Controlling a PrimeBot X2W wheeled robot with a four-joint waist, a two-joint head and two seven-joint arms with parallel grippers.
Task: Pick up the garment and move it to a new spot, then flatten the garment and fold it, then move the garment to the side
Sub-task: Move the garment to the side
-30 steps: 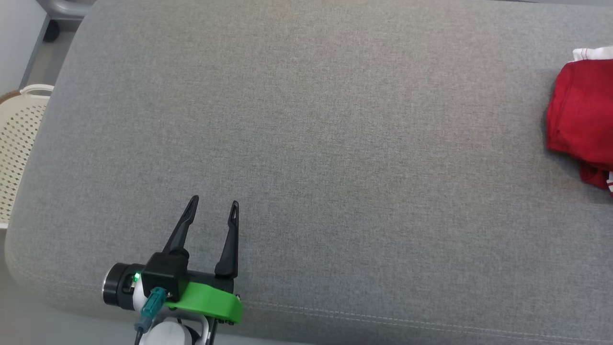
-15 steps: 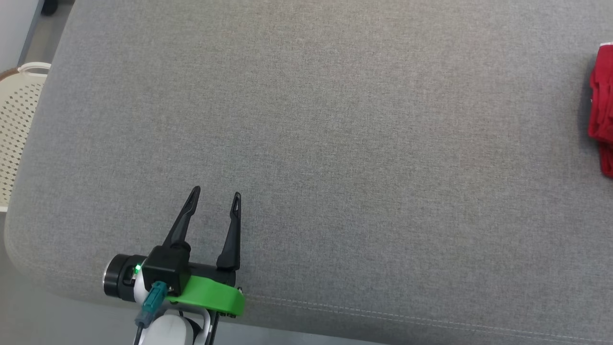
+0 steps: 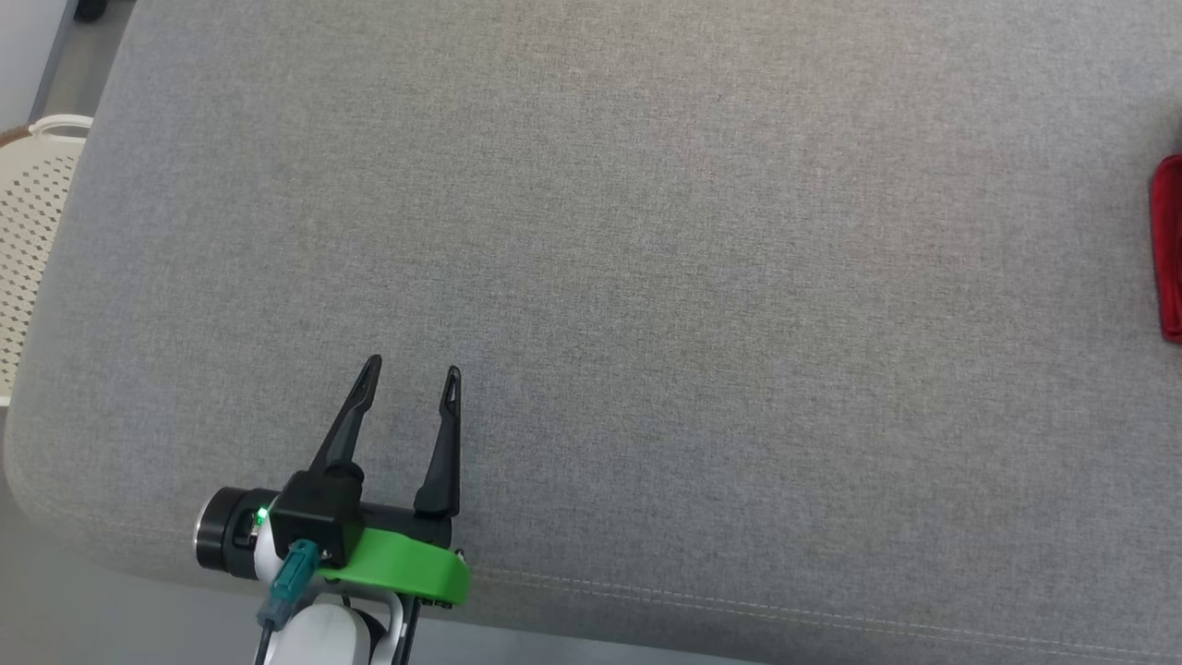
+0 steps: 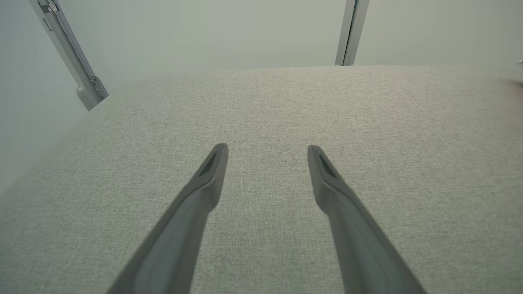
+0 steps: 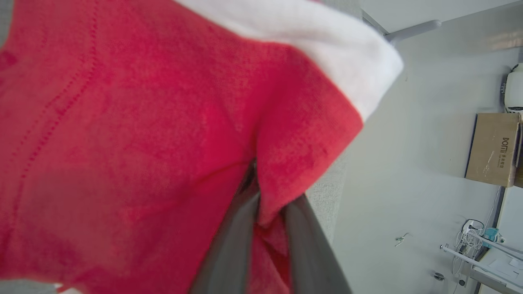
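Observation:
The garment (image 5: pixel 143 122) is red knit with a white band (image 5: pixel 327 45). In the right wrist view it hangs bunched around my right gripper (image 5: pixel 261 192), whose dark fingers (image 5: pixel 233 245) are shut on a fold of the red cloth. In the head view only a sliver of the garment (image 3: pixel 1169 249) shows at the far right edge of the grey cushion (image 3: pixel 646 277). My left gripper (image 3: pixel 411 374) hovers near the cushion's front left edge, open and holding nothing; its fingers (image 4: pixel 204 192) spread wide over bare grey fabric in the left wrist view.
A cream perforated basket (image 3: pixel 28 212) stands off the cushion's left end. A stitched seam (image 3: pixel 785 610) runs along the cushion's front edge. In the right wrist view, pale floor, a cardboard box (image 5: pixel 492 149) and cables (image 5: pixel 470 237) lie beyond the cushion.
The garment has slid rightward until only a sliver stays in the head view. The head view itself has shifted a little. The left gripper stays open in about the same spot.

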